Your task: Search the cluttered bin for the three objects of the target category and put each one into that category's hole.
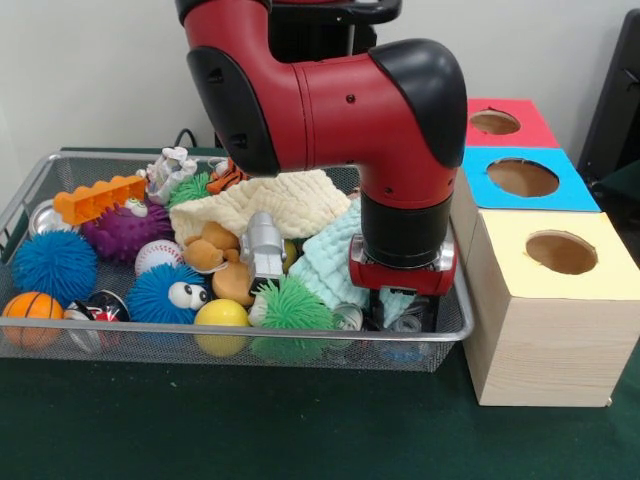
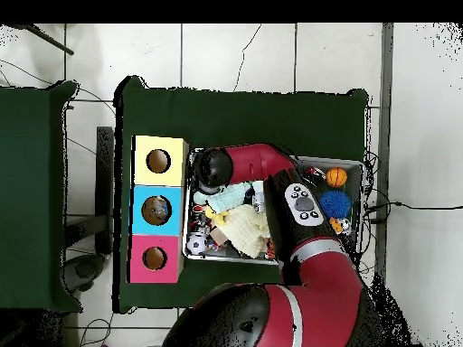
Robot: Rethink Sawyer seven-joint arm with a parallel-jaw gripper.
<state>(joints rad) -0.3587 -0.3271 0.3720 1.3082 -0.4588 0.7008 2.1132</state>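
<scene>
The arm (image 1: 330, 105) is glossy red with rounded black joint caps and small dark screw holes along its casing. Just above the wire bin (image 1: 40, 175), its black cylindrical wrist ends in a red collar with silver fittings.

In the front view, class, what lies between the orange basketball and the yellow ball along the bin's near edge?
In the front view, between the basketball and the yellow ball lie a black, red and silver can and a fuzzy blue ball with googly eyes.
</scene>
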